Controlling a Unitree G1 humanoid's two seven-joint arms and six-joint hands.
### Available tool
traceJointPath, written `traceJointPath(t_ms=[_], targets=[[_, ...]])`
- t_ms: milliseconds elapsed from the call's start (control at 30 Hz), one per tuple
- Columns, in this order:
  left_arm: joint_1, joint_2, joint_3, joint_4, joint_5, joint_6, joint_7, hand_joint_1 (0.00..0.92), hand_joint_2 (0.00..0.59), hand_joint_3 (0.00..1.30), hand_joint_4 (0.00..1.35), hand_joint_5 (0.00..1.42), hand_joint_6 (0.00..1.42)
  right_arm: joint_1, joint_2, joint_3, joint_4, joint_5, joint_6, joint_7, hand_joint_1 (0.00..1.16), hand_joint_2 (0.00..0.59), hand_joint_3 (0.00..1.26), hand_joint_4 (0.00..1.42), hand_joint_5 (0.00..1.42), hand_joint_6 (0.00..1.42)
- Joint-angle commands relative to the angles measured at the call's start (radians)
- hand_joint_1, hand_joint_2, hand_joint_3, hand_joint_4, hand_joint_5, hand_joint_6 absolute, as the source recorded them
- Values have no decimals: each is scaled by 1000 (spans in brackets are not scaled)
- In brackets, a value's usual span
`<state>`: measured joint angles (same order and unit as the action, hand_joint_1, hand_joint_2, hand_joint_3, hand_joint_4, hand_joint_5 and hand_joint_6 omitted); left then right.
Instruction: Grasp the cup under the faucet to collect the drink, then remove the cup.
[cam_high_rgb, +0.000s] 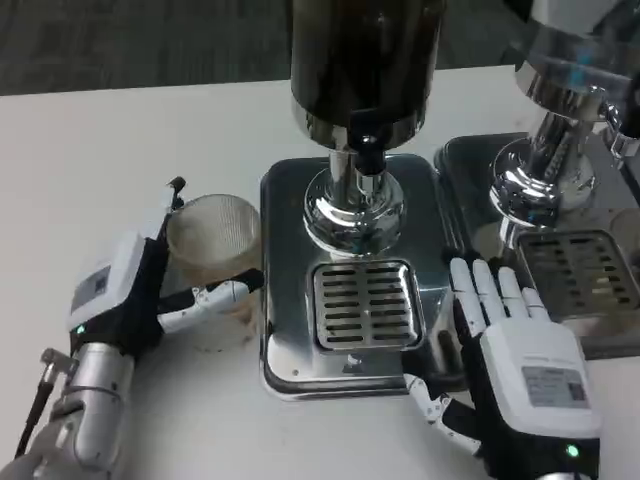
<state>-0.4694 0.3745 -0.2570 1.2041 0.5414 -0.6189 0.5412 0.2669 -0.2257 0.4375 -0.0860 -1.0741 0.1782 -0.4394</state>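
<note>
Left hand (130, 290) reaches round a clear plastic cup (212, 255) at the left of the white table (120, 150), the thumb crossing the front wall and the other fingers stretched along the cup's left side, the hand only starting to close. It stands upright on the tabletop just beside the left edge of the chrome drip tray (290, 350), not yet under the faucet (368, 150). Its wall is thin and ribbed, and it looks empty, though the lower part is partly hidden by the thumb. Judged from that, it is light and easily crushed, and probably slick; a gentle hold round the middle of the wall, below the rim, seems the safest place to take it, with care against squeezing once it carries liquid.

At centre, the dark dispenser (365, 60) rises on a polished pedestal over a slotted grille (362, 305), the likely spot for the cup. Right hand (515, 370) lies flat, back upward, fingers straight and slightly apart, holding nothing, its tips resting at the tray's right edge. Beyond it stands a second chrome dispenser (550, 120) with its own tray.
</note>
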Motion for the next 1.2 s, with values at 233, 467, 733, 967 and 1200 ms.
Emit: traceJointPath(t_ms=[233,467,733,967,1200], targets=[[39,11,-55,-4,38,-41,102,502,79,353,518,772,900,-3,-11,-2,-7,4,-3,0,399,408,0,0,0,63],[61,4,-68,-21,62,-49,243,542,75,457,646,884,1039,-7,-20,-5,-8,10,-5,3,399,408,0,0,0,63],[60,3,-63,-56,62,-70,319,560,74,495,671,927,1104,-3,-24,-6,-16,10,-3,5,400,408,0,0,0,63],[61,6,-58,-96,60,-95,341,560,74,494,670,929,1110,-2,-25,-5,-17,11,-5,7,400,408,0,0,0,64],[71,12,-62,-155,74,-125,357,558,75,494,670,918,1117,3,-26,-2,-19,14,-9,9,400,408,0,0,0,64]])
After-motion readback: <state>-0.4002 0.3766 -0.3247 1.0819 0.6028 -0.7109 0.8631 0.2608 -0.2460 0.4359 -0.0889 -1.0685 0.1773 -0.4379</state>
